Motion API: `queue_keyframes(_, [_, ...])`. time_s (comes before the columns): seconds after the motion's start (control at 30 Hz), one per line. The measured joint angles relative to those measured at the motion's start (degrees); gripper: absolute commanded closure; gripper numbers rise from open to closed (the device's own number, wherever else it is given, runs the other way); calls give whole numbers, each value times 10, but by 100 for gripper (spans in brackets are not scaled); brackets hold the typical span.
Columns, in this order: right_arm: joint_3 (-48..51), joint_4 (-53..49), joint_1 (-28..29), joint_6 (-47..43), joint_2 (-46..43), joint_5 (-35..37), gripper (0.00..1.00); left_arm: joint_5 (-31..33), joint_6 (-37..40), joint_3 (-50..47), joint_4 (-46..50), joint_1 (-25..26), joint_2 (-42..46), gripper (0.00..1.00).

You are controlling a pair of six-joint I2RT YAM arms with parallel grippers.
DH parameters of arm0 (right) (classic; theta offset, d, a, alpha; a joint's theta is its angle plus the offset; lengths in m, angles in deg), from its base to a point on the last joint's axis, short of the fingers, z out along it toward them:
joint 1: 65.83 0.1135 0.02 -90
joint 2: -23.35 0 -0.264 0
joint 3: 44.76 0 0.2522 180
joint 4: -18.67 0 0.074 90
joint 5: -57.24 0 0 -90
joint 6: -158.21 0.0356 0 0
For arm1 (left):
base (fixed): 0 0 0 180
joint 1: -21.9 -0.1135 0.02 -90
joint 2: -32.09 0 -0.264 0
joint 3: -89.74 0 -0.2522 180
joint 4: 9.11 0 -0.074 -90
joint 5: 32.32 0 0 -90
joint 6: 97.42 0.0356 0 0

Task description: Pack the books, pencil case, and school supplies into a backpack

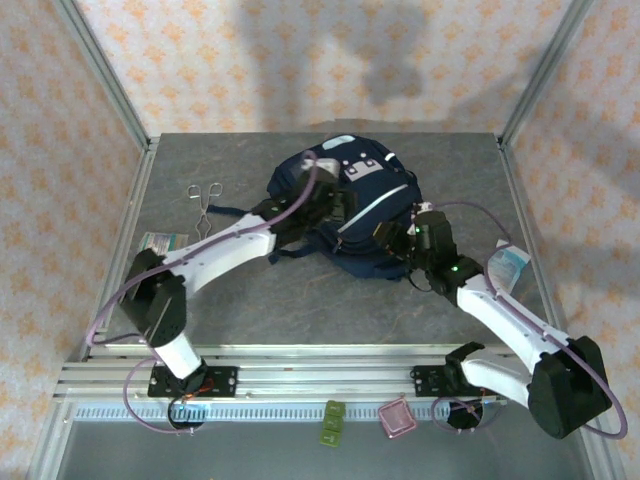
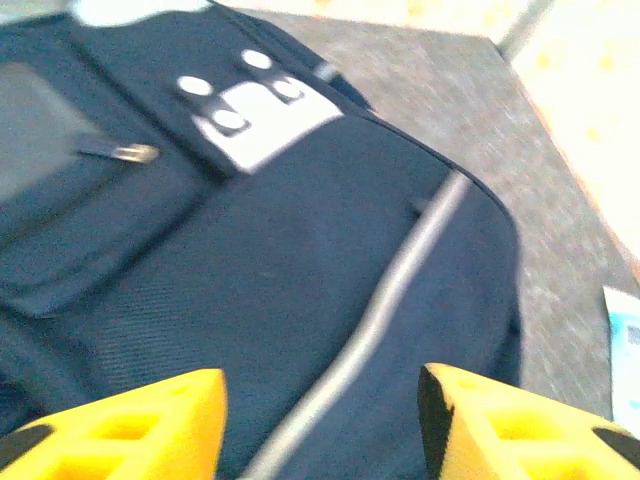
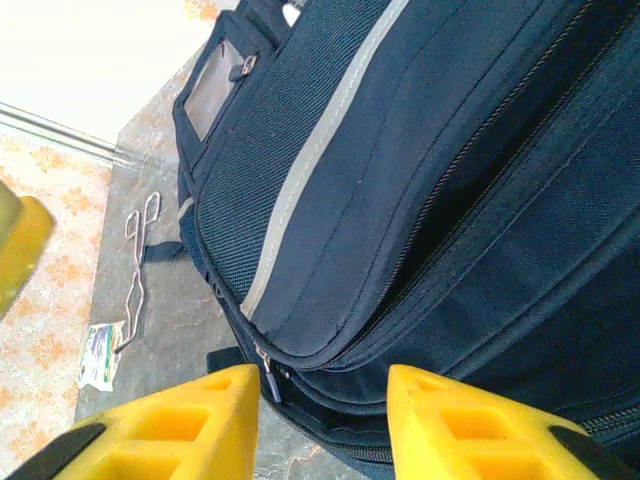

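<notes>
Lying flat on the grey tabletop (image 1: 300, 300) with its front face up, the backpack (image 1: 365, 215) sits midway between the two arms, seemingly so that each can reach one side of it. The left claw (image 2: 320, 385) hangs over the bag's upper front with its fingers apart. Nothing is between them, and the navy cloth and a grey stripe (image 2: 400, 290) lie below, so it looks poised for a hold rather than gripping. The right claw (image 3: 322, 378) is at the bag's near right edge, fingers also apart and empty, pointed along the zip seams. A zipper pull (image 3: 265, 380) sits just beside one finger, probably because that zip is the next thing to work. One zip in sight is open, but what the bag holds cannot be told. Metal forceps (image 1: 203, 200) and a small packet (image 1: 160, 241) lie close together on the left, right beside the left arm.
</notes>
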Motion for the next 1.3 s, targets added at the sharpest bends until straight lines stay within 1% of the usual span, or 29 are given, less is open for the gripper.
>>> queue_keyframes(0.07, [0,1,5,0,2,-1,63,0,-21,-32,-16,-30,10,43])
queue_keyframes(0.13, [0,4,12,0,6,-2,62,-2,-35,-50,-21,-45,-3,42])
queue_keyframes(0.27, [-1,4,20,0,13,-2,62,-18,-46,-54,-23,-44,-53,42])
queue_keyframes(0.37, [-1,5,19,0,14,-2,62,-26,-47,-36,-21,-42,-96,42])
queue_keyframes(0.47, [-1,7,20,0,14,-2,62,-28,-47,-21,-20,-42,-120,52])
queue_keyframes(0.57, [-1,11,20,0,14,-2,65,-31,-47,-2,-17,-42,-133,80])
queue_keyframes(0.67, [-1,16,24,-3,23,-12,67,-37,-48,13,-8,-44,-135,97])
queue_keyframes(0.7, [-2,15,29,-7,32,-15,67,-39,-48,19,-6,-45,-135,100])
queue_keyframes(0.97, [-41,13,116,-29,138,-12,62,-70,-63,34,2,-50,-134,100])
queue_keyframes(1.17, [-51,32,123,-4,169,12,60,-109,-97,29,-3,-57,-122,100])
queue_keyframes(1.3, [-83,35,123,26,204,45,61,-143,-127,15,-24,-58,-112,100])
